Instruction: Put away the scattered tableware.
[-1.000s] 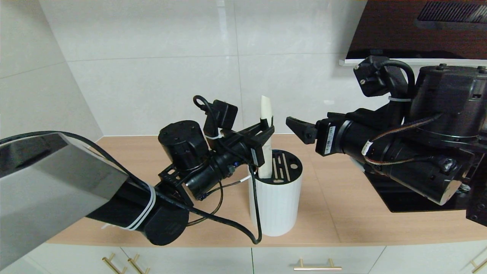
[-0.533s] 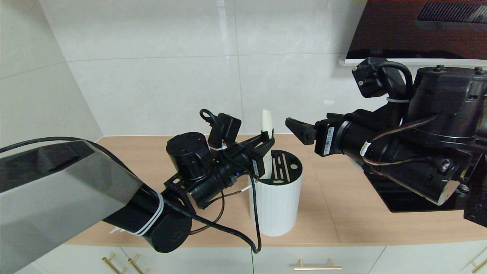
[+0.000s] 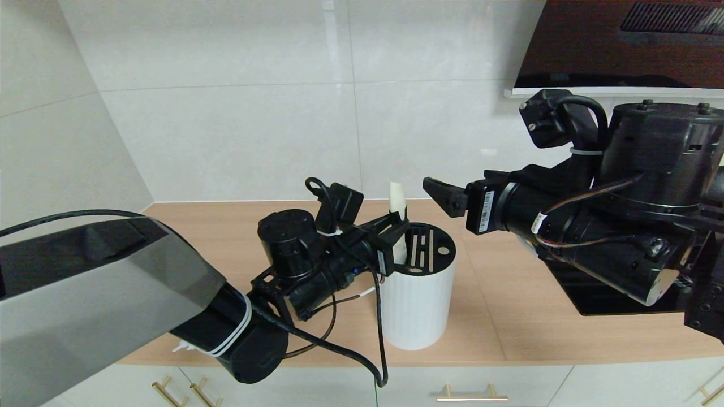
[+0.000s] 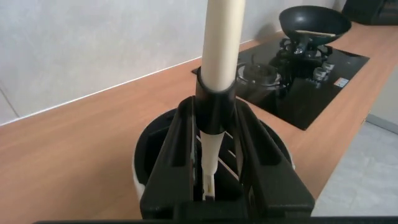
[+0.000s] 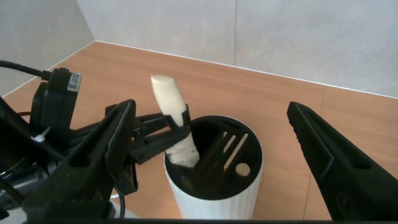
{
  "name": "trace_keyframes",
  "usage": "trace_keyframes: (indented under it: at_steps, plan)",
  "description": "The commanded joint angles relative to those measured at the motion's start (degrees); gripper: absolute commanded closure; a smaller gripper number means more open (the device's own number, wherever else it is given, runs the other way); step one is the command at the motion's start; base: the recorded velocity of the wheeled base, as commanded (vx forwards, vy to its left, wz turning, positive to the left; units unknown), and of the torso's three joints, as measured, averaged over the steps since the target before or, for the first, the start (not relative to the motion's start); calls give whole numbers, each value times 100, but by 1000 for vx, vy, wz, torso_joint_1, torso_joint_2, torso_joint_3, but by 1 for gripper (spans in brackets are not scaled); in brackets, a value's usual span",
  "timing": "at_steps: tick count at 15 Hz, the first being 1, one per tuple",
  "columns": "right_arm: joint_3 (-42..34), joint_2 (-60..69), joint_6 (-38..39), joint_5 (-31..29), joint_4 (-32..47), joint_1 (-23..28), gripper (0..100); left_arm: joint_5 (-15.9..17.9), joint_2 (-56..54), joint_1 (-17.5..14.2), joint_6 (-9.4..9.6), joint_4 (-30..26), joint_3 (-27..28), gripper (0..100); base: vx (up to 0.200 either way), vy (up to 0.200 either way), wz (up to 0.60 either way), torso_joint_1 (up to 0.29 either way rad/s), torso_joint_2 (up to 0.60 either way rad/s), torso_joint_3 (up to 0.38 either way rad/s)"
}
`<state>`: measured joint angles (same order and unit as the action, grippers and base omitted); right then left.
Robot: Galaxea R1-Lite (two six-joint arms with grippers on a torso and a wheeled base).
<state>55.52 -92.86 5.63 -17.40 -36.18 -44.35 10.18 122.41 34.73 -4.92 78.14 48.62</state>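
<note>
Head view: the left tool (image 3: 397, 225) grips a cream utensil (image 3: 397, 195) by its handle. The utensil's long axis is near upright and its lower end is already in a slot of the white holder (image 3: 421, 305). The slot lies straight below the tool, on the robot's left side of the holder's black slotted top. The left wrist view shows the tool's fingers (image 4: 177, 134) just above that top, so little downward travel appears to remain before they meet it.

The right tool (image 3: 447, 196) is spread wide with nothing in it. It hangs above and to the right of the holder, apart from it, and the left arm is plainly the nearer.

The holder stands near the front edge of the counter (image 3: 509, 294). The black hob (image 3: 582, 294) and its pan (image 4: 314, 22) are well apart to the right. Judging from this, the next move calls for letting go fully before backing away to the left, since a sideways tug could rock the holder toward the edge.
</note>
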Motion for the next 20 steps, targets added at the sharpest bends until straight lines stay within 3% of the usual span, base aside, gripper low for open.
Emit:
trace_keyframes:
  at_steps: [1, 2, 3, 12, 15, 17, 20]
  plan:
    - [3, -13, -1, -1, -3, -4, 0, -16, 38, 25, 44, -9, -1, 100, 0, 0, 0, 0, 0, 0]
    - [3, -13, -1, -1, -3, -4, 0, -34, 38, 25, 115, -9, -1, 100, 0, 0, 0, 0, 0, 0]
    - [3, -13, -1, -1, -3, -4, 0, -34, 38, 25, 141, -9, -10, 0, 0, 0, 0, 0, 0, 0]
    - [-6, 39, -1, -9, -3, -4, 0, -42, -446, 34, 123, 237, -247, 0, 0, 0, 0, 0, 0, 0]
    - [-436, 628, -1, -36, -12, 84, 0, -69, -1887, 174, -123, -36, -827, 0, 0, 0, 0, 0, 0, 0]
    - [-1254, 1208, -9, -97, -29, 102, 0, -411, -2775, 227, -237, -89, -1557, 0, 0, 0, 0, 0, 0, 0]
    - [-1983, 2193, -9, -106, 6, 638, 0, -570, -3961, -327, -255, -62, -2348, 0, 0, 0, 0, 0, 0, 0]
